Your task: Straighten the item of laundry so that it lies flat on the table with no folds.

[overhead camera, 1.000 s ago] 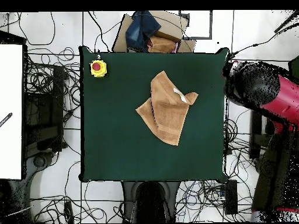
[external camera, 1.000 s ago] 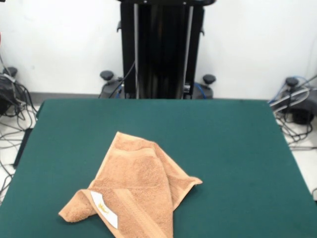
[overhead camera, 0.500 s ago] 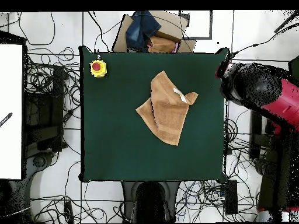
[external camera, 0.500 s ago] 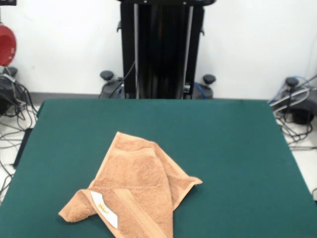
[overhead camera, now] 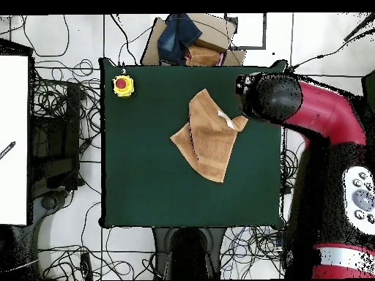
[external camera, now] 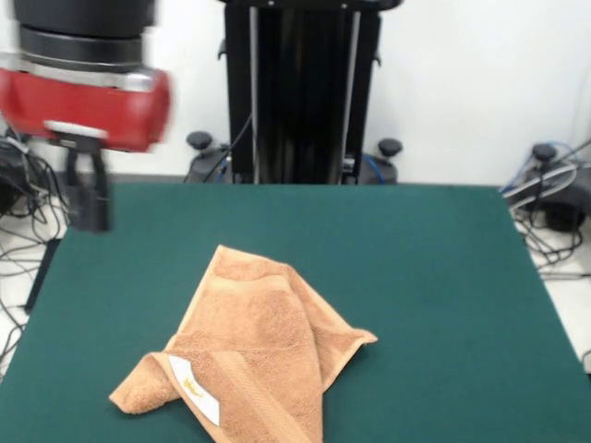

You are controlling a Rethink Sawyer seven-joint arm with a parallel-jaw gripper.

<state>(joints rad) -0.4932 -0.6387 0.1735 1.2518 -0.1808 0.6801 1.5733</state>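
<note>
The item of laundry [external camera: 249, 355], a tan-orange towel, lies crumpled on the green table [external camera: 425, 277] near its front edge, with corners folded over and a white label [external camera: 195, 389] showing. Seen from overhead, the towel [overhead camera: 209, 135] sits right of the table's [overhead camera: 146, 175] middle. My gripper [external camera: 90, 208] hangs blurred under the red arm above the far left corner, apart from the towel. From overhead, the arm's black end [overhead camera: 269, 99] covers the gripper and hovers just right of the towel's labelled corner [overhead camera: 225, 119].
A yellow box with a red button [overhead camera: 123, 85] stands at the table's upper left corner in the overhead view. A cardboard box of clothes [overhead camera: 192, 40] lies beyond the top edge. Cables ring the table on the floor. The black pedestal [external camera: 300, 92] rises behind the far edge.
The red arm has swung in from beyond the table's side to over its corner, close to the towel. The towel has not moved.
</note>
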